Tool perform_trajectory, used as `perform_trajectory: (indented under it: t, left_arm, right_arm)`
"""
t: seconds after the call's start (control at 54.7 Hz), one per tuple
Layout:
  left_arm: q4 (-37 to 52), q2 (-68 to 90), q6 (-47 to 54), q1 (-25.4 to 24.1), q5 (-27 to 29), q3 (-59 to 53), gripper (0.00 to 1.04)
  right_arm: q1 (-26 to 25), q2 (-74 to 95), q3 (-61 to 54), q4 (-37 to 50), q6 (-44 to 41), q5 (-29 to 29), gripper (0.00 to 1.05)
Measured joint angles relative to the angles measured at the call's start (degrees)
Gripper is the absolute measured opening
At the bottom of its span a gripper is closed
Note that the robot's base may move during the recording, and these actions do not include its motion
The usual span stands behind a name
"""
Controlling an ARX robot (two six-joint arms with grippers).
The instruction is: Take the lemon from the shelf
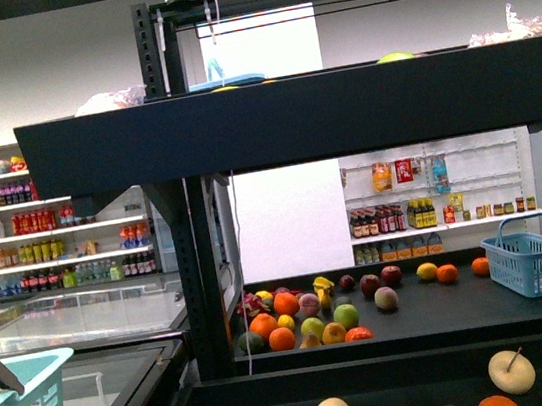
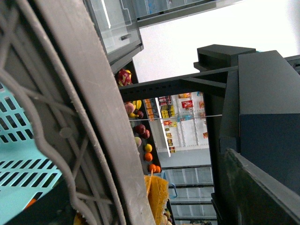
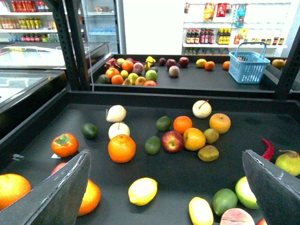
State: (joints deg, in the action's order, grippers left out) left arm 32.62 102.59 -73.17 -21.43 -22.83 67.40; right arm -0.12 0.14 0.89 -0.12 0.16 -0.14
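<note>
On the shelf (image 3: 168, 96), the lemon (image 3: 142, 191) lies between the right pincer's (image 3: 165, 159) cropped fingers (image 3: 61, 197).

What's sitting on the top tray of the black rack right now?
Only tops show above the top tray rim: a white bag, a light blue flat item, a yellow-green rounded top and crinkled wrapping. The rim hides everything lower.

Bare shelf tray (image 3: 174, 180) around lemon (image 3: 142, 191)

Matt black metal shelf (image 3: 187, 99), smooth lemon (image 3: 142, 191), plastic basket (image 3: 248, 66)
</note>
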Motion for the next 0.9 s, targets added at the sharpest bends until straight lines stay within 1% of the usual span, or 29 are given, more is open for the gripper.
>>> perform_trajectory:
  t: [0.018, 0.183, 0.274, 0.366, 0.457, 0.567, 0.731, 0.896]
  left_arm:
    - [-0.17, 0.00, 0.00, -0.02, 0.22, 0.00, 0.65]
    - [-0.50, 0.00, 0.02, -0.37, 0.52, -0.07, 0.34]
    - [-0.61, -0.04, -1.25, -0.48, 0.35, -0.33, 0.21]
    - [-0.79, -0.61, -0.17, 0.04, 0.13, -1.31, 0.14]
    - [-1.25, -2.62, 2.01, 0.92, -1.11, -2.60, 0.13]
    - [-1.51, -6.51, 5.05, 3.15, -2.23, -5.31, 0.12]
    - [-1.55, -12.46, 9.16, 8.81, -6.86, -9.11, 0.11]
    - [-3.37, -16.66, 14.43, 15.76, -10.91, -11.39, 0.11]
  right_arm:
    - [0.00, 0.00, 0.00, 0.00, 0.00, 0.00, 0.97]
    - [0.00, 0.00, 0.00, 0.00, 0.00, -0.02, 0.97]
    - [0.00, 0.00, 0.00, 0.00, 0.00, 0.00, 0.97]
    - [0.00, 0.00, 0.00, 0.00, 0.00, -0.02, 0.97]
    - [0.00, 0.00, -0.02, 0.00, 0.00, -0.02, 0.97]
    - [0.00, 0.00, -0.02, 0.00, 0.00, 0.00, 0.97]
    - [0.00, 0.00, 0.00, 0.00, 0.00, -0.02, 0.97]
    - [0.00, 0.00, 0.00, 0.00, 0.00, -0.02, 0.97]
